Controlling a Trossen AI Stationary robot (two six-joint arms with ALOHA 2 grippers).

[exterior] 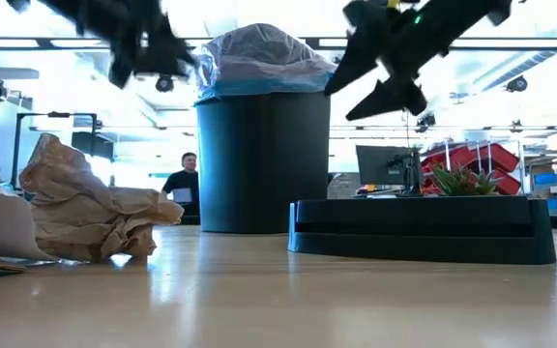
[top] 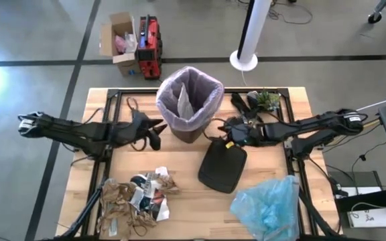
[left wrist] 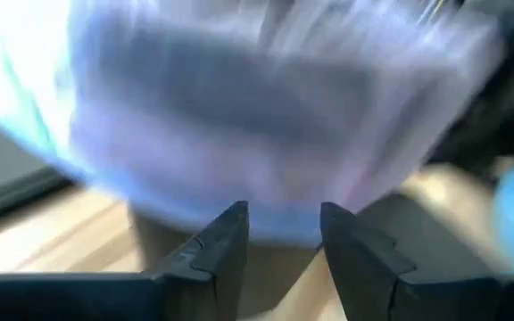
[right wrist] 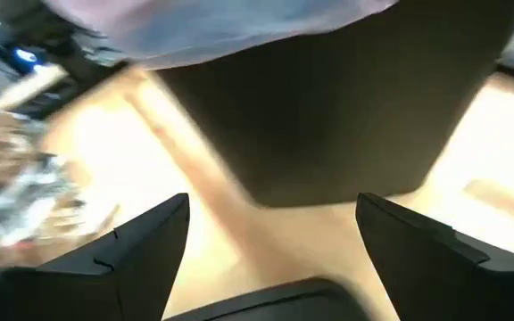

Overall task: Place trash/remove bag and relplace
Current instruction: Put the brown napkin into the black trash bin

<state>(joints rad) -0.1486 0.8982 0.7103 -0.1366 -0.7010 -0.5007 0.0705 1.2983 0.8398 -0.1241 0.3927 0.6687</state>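
Note:
A dark bin [top: 187,127] stands at the table's far middle, lined with the pale pink-lavender bag [top: 191,90], whose edge folds over the rim [exterior: 264,58]. My left gripper [top: 156,134] hovers mostly closed just left of the bin, its fingers [left wrist: 226,241] facing the bag's folded edge with nothing between them. My right gripper [top: 224,127] hovers open just right of the bin, above the bin's black lid [top: 223,165]; in its wrist view the gripper [right wrist: 270,232] faces the bin's dark wall. The trash [top: 139,197] lies heaped at the near left. A crinkly light blue bag [top: 268,204] lies at the near right.
A black-and-green clump [top: 263,100] sits at the far right of the table. On the floor beyond the far edge are a cardboard box [top: 119,40], a red case [top: 149,47] and a white stand's base [top: 244,60]. A person [exterior: 187,179] stands in the room behind.

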